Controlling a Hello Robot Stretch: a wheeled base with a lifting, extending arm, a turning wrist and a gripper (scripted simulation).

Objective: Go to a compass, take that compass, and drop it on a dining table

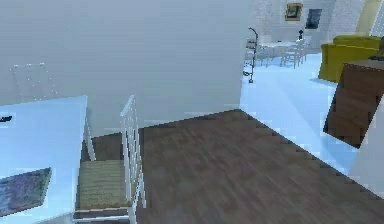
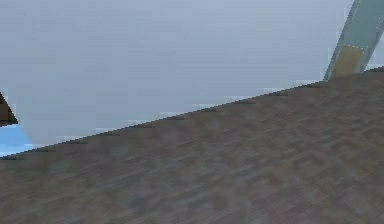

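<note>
A white table point(image 1: 45, 135) fills the forward view's lower left, with a small dark thing point(image 1: 6, 118) near its left edge and a flat dark grey sheet point(image 1: 22, 190) at its near corner. Whether either is a compass cannot be told. A white chair with a woven seat point(image 1: 108, 180) stands against the table's right side. Another white chair back point(image 1: 32, 80) rises behind the table.
Dark wood floor point(image 1: 230, 170) spreads to the right, and more dark wood floor point(image 2: 220, 160) meets a pale wall point(image 2: 150, 60) in the arm side view. A brown cabinet point(image 1: 355, 100) stands at the forward view's right. Beyond an opening are a yellow sofa point(image 1: 345, 55) and white chairs point(image 1: 285, 50).
</note>
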